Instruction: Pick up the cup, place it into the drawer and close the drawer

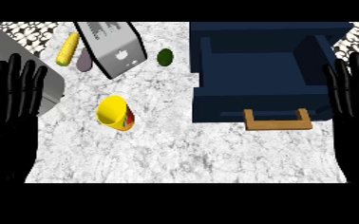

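Nothing of your task was done yet: the cup (pixel 114 113) lay on the counter (pixel 182 156), well right of your left hand (pixel 21 92), and the drawer (pixel 256 83) stood open beside your right hand (pixel 342 90). Both hands rested, fingers straight and spread. You had one cup, one drawer, one toaster (pixel 112 47), and perhaps three foods.

One yellow cup (pixel 115 113) counted. One navy drawer (pixel 261 83), one wooden handle (pixel 278 120). One toaster (pixel 112 47). One corn cob (pixel 68 49), one purple item (pixel 84 60), one dark green item (pixel 165 57). Two black hands seen: left (pixel 20 95), right (pixel 344 91).
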